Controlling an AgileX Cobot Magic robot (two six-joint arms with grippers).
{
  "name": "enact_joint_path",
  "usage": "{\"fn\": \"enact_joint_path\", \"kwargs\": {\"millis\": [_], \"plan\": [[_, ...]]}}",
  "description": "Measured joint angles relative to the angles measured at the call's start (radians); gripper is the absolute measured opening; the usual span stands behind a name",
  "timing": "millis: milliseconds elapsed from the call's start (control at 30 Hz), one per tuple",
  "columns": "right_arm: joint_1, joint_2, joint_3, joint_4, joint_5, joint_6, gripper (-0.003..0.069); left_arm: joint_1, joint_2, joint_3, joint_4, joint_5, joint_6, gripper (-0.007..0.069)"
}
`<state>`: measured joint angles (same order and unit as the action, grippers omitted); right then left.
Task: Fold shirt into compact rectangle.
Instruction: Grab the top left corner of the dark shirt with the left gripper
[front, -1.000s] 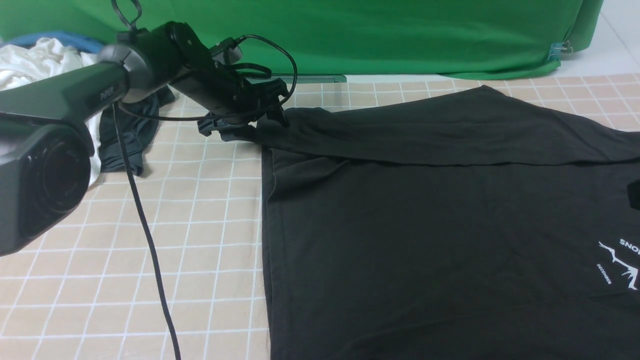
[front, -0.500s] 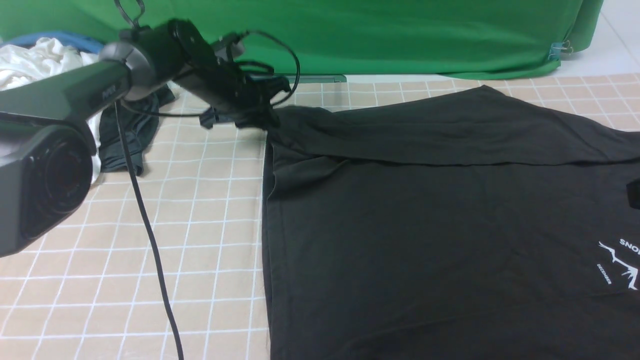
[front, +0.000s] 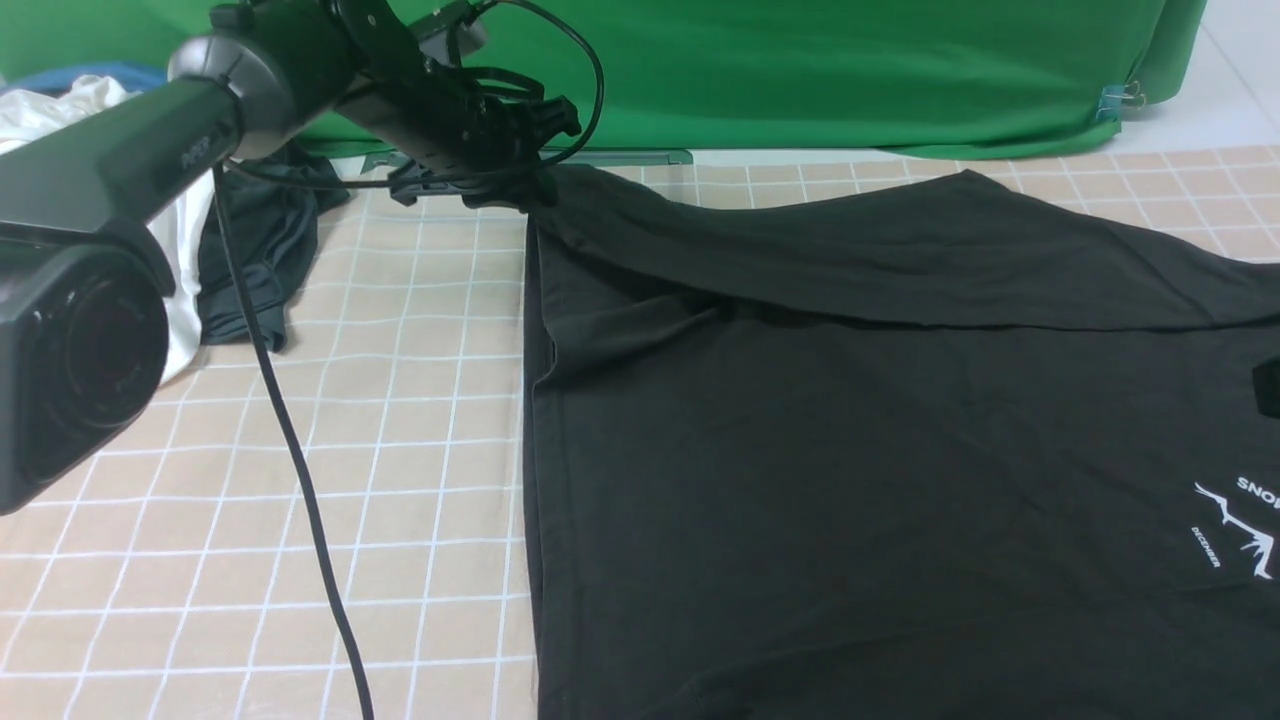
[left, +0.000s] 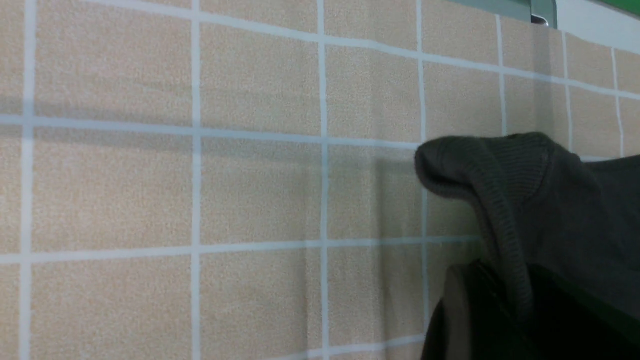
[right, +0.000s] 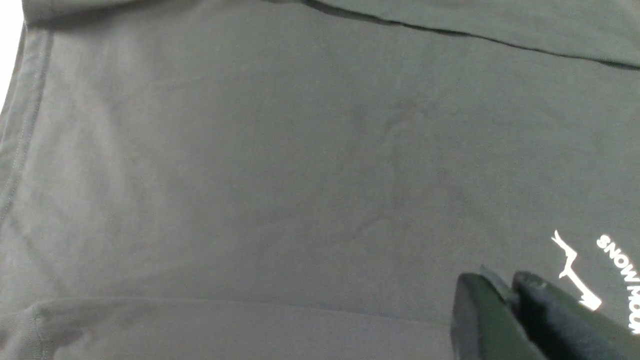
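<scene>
"Where is the black shirt (front: 800, 450) lying?"

"It's spreading across the desk (front: 300, 560), its far band reaching toward the far edge. That band is looking folded over; the broad body is still needing its folds, so I'm judging this early, well short of a compact rectangle."

"And the grippers?"

"The left gripper (front: 543, 192) is clamping and lifting the shirt's far left corner. The right gripper (right: 511, 295) is keeping its fingers together near the white print (right: 575, 272). Dark clothing (front: 262, 255) is lying toward the desk's far left corner."
</scene>
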<state>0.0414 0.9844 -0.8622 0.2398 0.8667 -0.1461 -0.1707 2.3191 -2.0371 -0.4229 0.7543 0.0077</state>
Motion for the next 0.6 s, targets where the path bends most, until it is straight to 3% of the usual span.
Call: {"fn": "enact_joint_path", "kwargs": {"millis": [367,467,600], "plan": [[0.0,0.0,0.0,0.0,0.005,0.0,0.0104,0.0,0.062,-0.001,-0.001,-0.007,0.0,0.0337],[0.0,0.0,0.0,0.001,0.005,0.0,0.0104,0.0,0.062,-0.001,-0.001,-0.007,0.0,0.0366],[0.0,0.0,0.0,0.001,0.005,0.0,0.0107,0.0,0.062,-0.001,-0.001,-0.003,0.0,0.0346]]}}
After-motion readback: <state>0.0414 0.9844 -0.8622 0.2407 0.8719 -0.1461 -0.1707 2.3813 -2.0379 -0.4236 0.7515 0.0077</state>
